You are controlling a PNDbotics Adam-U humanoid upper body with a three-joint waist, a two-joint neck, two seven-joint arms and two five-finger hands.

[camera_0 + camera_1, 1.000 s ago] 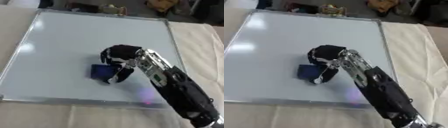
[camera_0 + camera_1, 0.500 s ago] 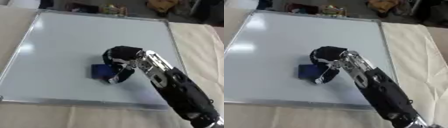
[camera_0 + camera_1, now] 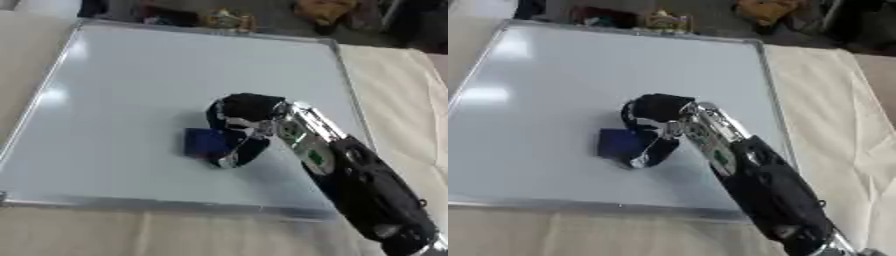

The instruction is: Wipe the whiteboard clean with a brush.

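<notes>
The robot's right hand [image 3: 238, 120] curls around a blue brush [image 3: 205, 142], holding it flat against the whiteboard [image 3: 131, 80], apparently so it can wipe.

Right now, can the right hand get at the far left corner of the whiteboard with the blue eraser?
Probably yes. The right hand is shut on the dark blue eraser block near the middle of the silver-framed whiteboard, and the board surface between it and that corner is bare. Whether the arm stretches that far is uncertain.
</notes>
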